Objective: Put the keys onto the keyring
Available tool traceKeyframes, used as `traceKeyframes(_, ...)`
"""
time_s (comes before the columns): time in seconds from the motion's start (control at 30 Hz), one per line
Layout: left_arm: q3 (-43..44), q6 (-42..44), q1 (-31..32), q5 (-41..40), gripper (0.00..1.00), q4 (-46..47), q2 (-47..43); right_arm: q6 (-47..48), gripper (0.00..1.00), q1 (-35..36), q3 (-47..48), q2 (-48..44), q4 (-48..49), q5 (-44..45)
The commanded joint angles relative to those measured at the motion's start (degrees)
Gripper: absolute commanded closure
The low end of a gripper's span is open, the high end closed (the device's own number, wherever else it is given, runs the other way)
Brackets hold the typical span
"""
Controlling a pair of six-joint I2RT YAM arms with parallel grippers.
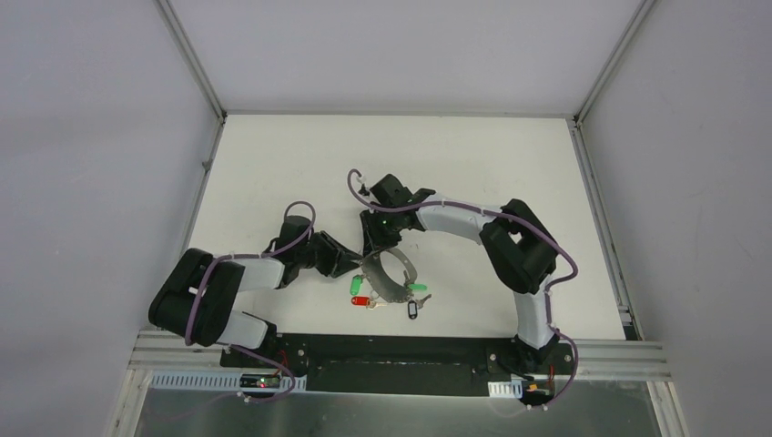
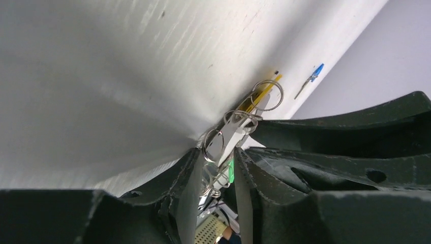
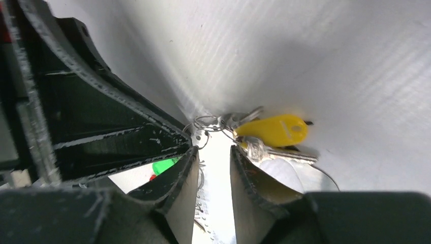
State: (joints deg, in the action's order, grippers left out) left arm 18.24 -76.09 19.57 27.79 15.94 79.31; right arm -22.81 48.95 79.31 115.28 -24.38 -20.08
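Observation:
The keyring (image 1: 388, 292) is a wide silvery loop standing near the table's front middle. My left gripper (image 1: 353, 265) is closing on its left side. In the left wrist view the jaws (image 2: 218, 158) close on the ring's flat band (image 2: 235, 133), with small split rings beside it. My right gripper (image 1: 379, 238) is at the loop's far side, and its jaws (image 3: 213, 150) stand apart around the bright band (image 3: 213, 175). A yellow-tagged key (image 3: 274, 130) hangs at the right fingertip. Keys with green (image 1: 418, 287), red (image 1: 359, 300) and black (image 1: 411, 309) tags hang at the loop's near side.
The white table (image 1: 273, 155) is walled by grey panels on three sides, with a metal rail along the near edge (image 1: 401, 350). A small blue-tipped thing (image 2: 316, 72) shows near the table's far edge in the left wrist view.

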Motion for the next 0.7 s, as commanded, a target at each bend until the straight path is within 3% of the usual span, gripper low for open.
traceKeyframes(0.0,-2.06,-5.3,1.03,-0.74,0.71,9.98,4.93,-1.22,0.69,-0.95,-0.75,-6.47,-0.59,1.09)
traceKeyframes(0.4,-1.42,-4.35,1.52,-1.74,0.87,9.83,5.96,-1.71,0.69,-2.72,-5.47,-14.34,-1.54,1.26)
traceKeyframes(0.53,0.42,-1.56,1.53,-1.95,0.99,5.73,4.12,-1.5,0.68,-2.7,-7.04,-16.06,-1.72,0.65)
traceKeyframes(0.67,5.13,4.72,1.52,-2.1,1.0,-4.93,0.26,-1.31,0.68,-3.24,-8.93,-18.87,-1.98,0.66)
